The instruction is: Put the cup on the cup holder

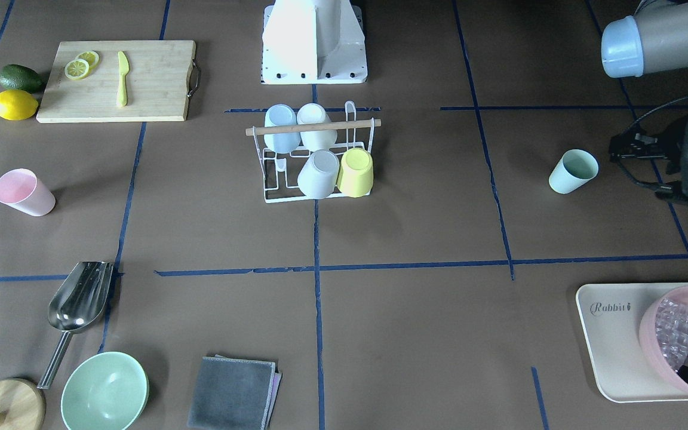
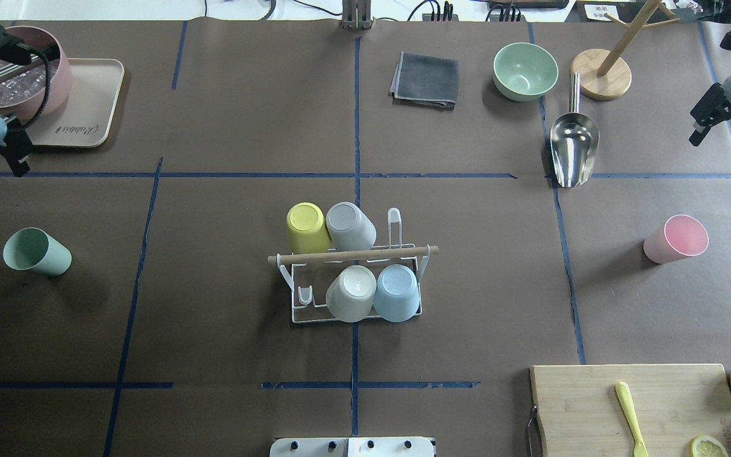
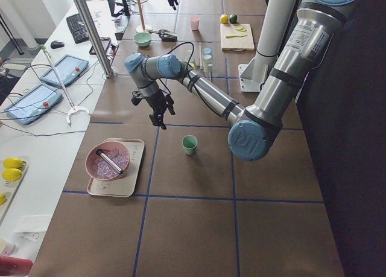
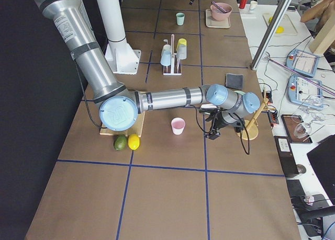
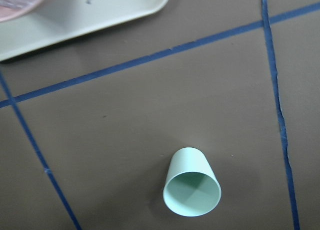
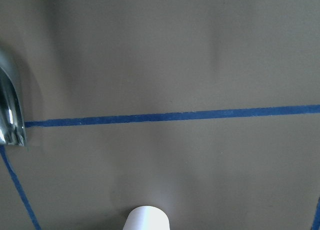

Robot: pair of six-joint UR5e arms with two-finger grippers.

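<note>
Cups (image 2: pixel 351 299), four, already sit on the cup holder (image 2: pixel 353 255). The green cup (image 2: pixel 37 252) and pink cup (image 2: pixel 676 239) remain on the surface, well apart. Left end effector (image 3: pixel 161 115) and right end effector (image 2: pixel 721 143) are both spread and empty.

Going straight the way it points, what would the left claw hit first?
Likely bare table: the left claw points down, with the green cup off to one side. Depth is unclear.

Six cups: yellow cup (image 2: pixel 307 226), grey cup (image 2: pixel 349 225), white cup (image 2: pixel 351 301) and blue cup (image 2: pixel 397 299) on one cup holder (image 2: pixel 353 256); green cup (image 2: pixel 37 252) near left gripper (image 1: pixel 642 169), pink cup (image 2: pixel 676 239) near right gripper (image 2: pixel 721 143).
</note>
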